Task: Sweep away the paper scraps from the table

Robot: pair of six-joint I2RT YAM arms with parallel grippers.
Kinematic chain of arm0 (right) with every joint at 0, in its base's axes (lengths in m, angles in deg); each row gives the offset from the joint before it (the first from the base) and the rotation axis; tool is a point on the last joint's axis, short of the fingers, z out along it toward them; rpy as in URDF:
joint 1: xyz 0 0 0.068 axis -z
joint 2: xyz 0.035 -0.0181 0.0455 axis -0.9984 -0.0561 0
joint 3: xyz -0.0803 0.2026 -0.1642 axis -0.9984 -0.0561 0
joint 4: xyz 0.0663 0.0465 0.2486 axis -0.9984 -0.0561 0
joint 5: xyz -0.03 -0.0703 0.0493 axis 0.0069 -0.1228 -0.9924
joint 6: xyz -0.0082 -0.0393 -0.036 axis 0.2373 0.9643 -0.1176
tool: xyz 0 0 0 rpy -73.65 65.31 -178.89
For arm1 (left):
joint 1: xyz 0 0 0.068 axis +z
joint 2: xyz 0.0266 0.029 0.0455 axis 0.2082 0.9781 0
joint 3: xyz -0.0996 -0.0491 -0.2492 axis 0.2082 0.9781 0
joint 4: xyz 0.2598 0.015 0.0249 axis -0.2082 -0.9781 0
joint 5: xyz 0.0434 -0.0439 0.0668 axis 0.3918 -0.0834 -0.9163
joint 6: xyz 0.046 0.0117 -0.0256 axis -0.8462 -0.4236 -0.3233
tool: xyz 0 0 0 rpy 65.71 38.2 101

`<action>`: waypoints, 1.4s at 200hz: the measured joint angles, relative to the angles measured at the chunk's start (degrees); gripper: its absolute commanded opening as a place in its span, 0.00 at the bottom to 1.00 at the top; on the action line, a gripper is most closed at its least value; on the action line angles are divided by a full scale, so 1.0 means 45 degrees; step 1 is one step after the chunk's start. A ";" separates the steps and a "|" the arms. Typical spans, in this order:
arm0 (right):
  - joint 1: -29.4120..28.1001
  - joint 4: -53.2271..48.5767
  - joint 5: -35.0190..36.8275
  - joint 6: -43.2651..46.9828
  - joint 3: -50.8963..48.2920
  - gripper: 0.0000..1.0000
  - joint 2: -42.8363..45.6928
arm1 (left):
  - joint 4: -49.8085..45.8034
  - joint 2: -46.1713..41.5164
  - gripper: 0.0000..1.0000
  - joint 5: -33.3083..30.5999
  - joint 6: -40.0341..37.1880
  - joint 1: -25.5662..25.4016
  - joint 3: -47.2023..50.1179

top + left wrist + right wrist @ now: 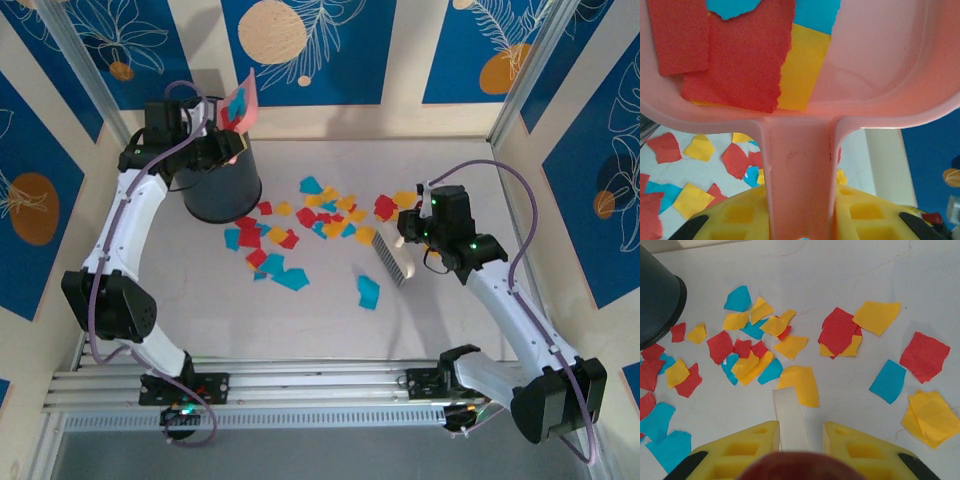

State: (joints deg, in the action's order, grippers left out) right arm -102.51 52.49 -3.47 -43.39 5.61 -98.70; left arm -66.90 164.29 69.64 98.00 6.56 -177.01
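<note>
Left gripper [800, 220] clenched on the pink dustpan [880, 60] handle, a few paper scraps [740, 65] aboard; right gripper [801, 440] clamps the brush [393, 258]. Most scraps litter mid-desk [840, 280]. They look featherlight, flimsy, flat: no pinching, I'd say, herd them gently with bristles.

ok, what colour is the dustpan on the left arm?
The dustpan is pale pink, and it shows best in the left wrist view.
</note>
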 measured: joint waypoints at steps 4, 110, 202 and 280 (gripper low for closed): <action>0.0000 -0.0005 0.0000 0.0000 0.0000 0.00 -0.0005 | 0.0117 0.0000 0.00 0.0078 0.0180 0.0068 0.0092; 0.0112 -0.0005 0.0000 0.0000 0.0044 0.00 -0.0185 | 0.3050 -0.0005 0.00 0.1292 0.3988 0.0899 0.2021; 0.0180 -0.0005 -0.0005 0.0000 0.0044 0.00 -0.0189 | 0.7116 -0.0350 0.00 0.1894 0.8063 0.1146 0.4211; 0.0194 -0.0005 -0.0005 0.0000 0.0049 0.00 -0.0189 | 1.0724 -0.0617 0.00 0.2234 1.1429 0.1297 0.5727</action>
State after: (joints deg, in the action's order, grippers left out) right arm -101.63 52.47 -3.49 -43.39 5.83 -99.55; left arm -18.64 161.52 79.70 149.43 12.40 -151.24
